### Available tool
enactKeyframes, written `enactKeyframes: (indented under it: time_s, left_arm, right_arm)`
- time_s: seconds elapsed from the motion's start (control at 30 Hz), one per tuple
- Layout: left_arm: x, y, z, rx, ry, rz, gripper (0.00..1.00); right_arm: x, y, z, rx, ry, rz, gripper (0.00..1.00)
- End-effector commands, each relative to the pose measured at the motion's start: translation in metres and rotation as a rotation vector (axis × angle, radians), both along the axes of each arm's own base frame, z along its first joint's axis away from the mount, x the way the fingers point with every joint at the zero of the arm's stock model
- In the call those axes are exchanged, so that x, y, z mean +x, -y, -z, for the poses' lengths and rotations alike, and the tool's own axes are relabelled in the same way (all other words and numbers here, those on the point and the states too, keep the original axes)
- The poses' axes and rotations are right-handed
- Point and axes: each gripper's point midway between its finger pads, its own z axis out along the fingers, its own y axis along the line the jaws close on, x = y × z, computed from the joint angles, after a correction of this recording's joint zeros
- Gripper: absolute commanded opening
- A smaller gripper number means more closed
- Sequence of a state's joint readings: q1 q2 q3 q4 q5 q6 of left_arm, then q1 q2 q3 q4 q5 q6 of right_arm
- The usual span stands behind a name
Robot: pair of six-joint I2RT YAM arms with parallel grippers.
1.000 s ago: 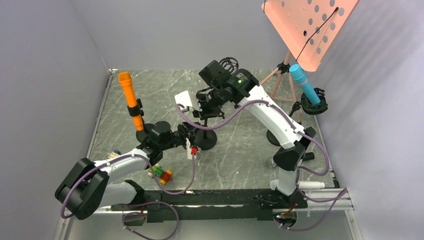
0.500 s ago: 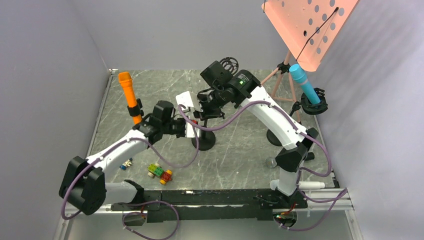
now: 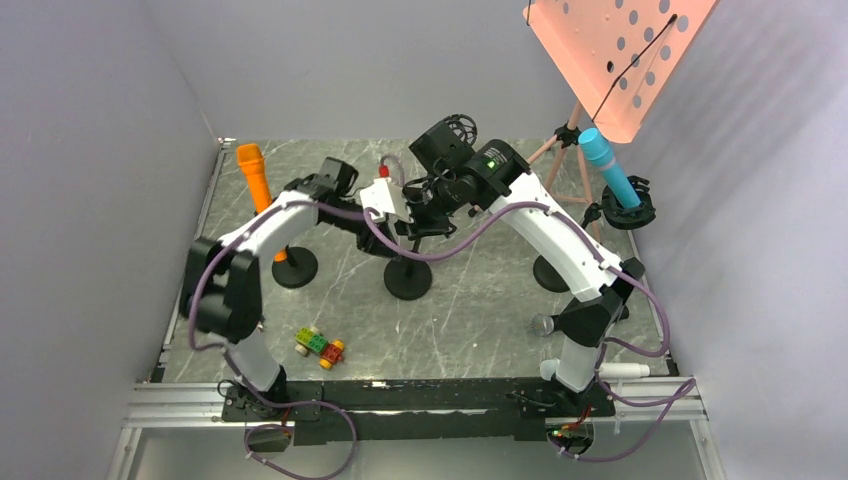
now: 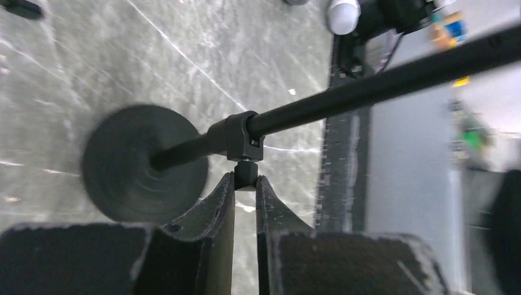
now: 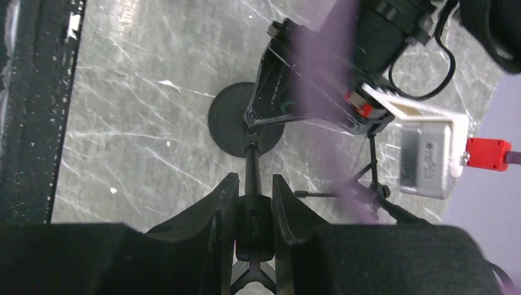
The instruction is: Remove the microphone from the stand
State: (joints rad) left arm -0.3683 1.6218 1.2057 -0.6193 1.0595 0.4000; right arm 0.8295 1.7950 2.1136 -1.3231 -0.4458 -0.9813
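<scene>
A black stand with a round base stands mid-table. My right gripper is shut on the black holder piece at the top of the stand's pole. My left gripper is shut on the small knob under the collar on that pole. In the top view both grippers, left and right, meet above the base and hide the stand's top. An orange microphone sits upright in its own stand at the left. A blue microphone rests in a holder at the right.
A grey-headed microphone lies on the table by the right arm's elbow. A toy brick car lies near the front left. A pink music stand on a tripod and a black wire mount stand at the back.
My left arm has swung round while its gripper stayed by the middle stand's pole, and its jaws have closed on the knob. The right gripper has kept its grip.
</scene>
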Motion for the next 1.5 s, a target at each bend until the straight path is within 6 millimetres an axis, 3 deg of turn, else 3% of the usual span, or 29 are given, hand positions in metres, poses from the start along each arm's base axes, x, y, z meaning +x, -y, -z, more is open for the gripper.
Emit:
enactKeyframes:
  time_s: [0.0, 0.17, 0.23, 0.37, 0.47, 0.57, 0.67, 0.8, 1.0, 1.23, 1.47]
  left_arm:
    - [-0.022, 0.023, -0.067, -0.177, -0.453, 0.106, 0.0]
    - [-0.018, 0.026, -0.07, -0.162, -0.814, 0.076, 0.0]
    - [-0.016, 0.026, -0.064, -0.136, -0.796, 0.049, 0.02]
    - [-0.009, 0.023, -0.051, -0.018, -0.726, -0.024, 0.35]
    - [-0.001, 0.015, -0.049, 0.026, -0.52, -0.071, 0.64]
    - [0.017, -0.003, -0.059, -0.076, -0.211, -0.202, 0.73]
    - [0.026, -0.018, -0.061, -0.141, 0.11, -0.262, 0.74]
    - [0.026, -0.031, -0.047, -0.084, 0.484, -0.193, 0.72]
    - [0.021, -0.029, -0.049, -0.04, 1.024, -0.09, 0.71]
    - [0.012, -0.007, -0.058, -0.085, 1.293, 0.008, 0.69]
    - [-0.006, 0.012, -0.034, -0.07, 1.35, 0.181, 0.59]
  right_arm:
    - [0.009, -0.002, -0.004, 0.013, 0.071, -0.017, 0.0]
    - [0.009, -0.001, -0.004, 0.014, 0.075, -0.017, 0.0]
    - [0.009, -0.001, -0.004, 0.013, 0.076, -0.015, 0.0]
    - [0.009, 0.0, -0.005, 0.012, 0.081, -0.012, 0.0]
    - [0.01, 0.0, -0.003, 0.009, 0.08, -0.014, 0.0]
    - [0.01, 0.0, -0.003, 0.009, 0.08, -0.016, 0.0]
    - [0.011, -0.001, -0.004, 0.009, 0.084, -0.014, 0.0]
    - [0.012, -0.001, -0.003, 0.008, 0.084, -0.009, 0.0]
    - [0.014, -0.003, -0.003, 0.008, 0.082, -0.006, 0.0]
    - [0.013, -0.004, -0.001, 0.008, 0.071, 0.002, 0.0]
    - [0.015, -0.004, 0.001, 0.001, 0.074, 0.006, 0.0]
